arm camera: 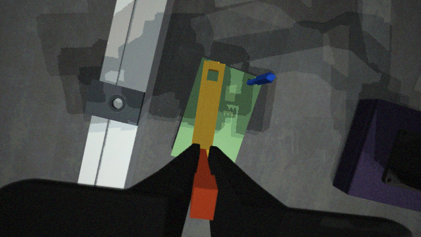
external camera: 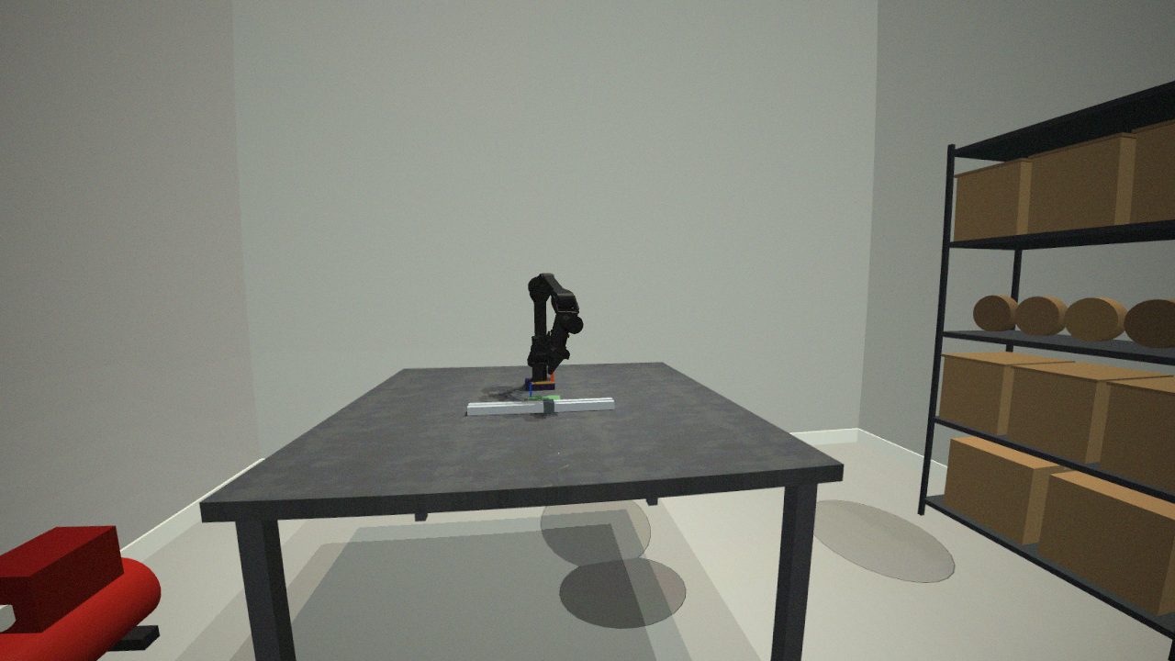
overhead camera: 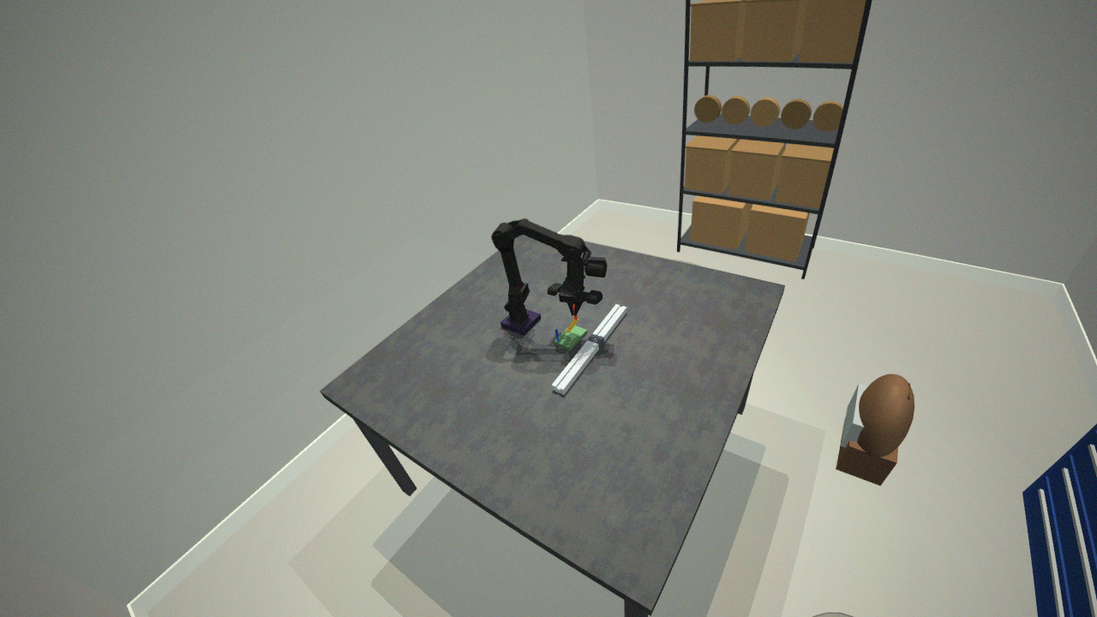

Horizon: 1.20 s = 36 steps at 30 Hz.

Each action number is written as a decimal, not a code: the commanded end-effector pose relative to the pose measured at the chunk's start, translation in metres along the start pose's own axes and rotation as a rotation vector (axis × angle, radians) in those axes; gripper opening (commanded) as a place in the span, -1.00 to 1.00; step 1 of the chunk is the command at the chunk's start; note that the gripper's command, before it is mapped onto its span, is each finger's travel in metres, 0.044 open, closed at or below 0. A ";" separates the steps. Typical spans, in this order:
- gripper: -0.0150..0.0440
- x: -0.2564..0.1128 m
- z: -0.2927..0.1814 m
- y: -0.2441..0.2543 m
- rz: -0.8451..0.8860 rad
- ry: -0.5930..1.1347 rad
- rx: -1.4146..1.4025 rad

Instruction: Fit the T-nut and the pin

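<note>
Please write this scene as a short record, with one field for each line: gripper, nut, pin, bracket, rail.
gripper: shut on the orange handle, above the tray
nut: brass, joined to the handle, outside the rail
pin: blue, standing at the tray's edge, not held
bracket: dark, across the rail, its hole without the pin
rail: aluminum, beside the tray
</note>
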<state>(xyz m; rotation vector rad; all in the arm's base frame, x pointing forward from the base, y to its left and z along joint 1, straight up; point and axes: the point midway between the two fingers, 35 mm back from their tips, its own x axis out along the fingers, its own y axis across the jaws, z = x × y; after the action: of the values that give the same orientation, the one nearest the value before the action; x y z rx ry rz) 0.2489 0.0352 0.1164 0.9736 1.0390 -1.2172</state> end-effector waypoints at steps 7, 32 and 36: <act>-1.00 -0.017 0.004 0.001 0.004 0.003 0.004; -1.00 -0.039 0.001 0.016 0.001 0.004 0.018; -1.00 -0.041 -0.003 0.021 0.000 0.005 0.022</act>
<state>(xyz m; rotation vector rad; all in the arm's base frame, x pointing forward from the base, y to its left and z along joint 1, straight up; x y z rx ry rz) 0.2632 0.0459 0.1542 0.9838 1.0345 -1.2256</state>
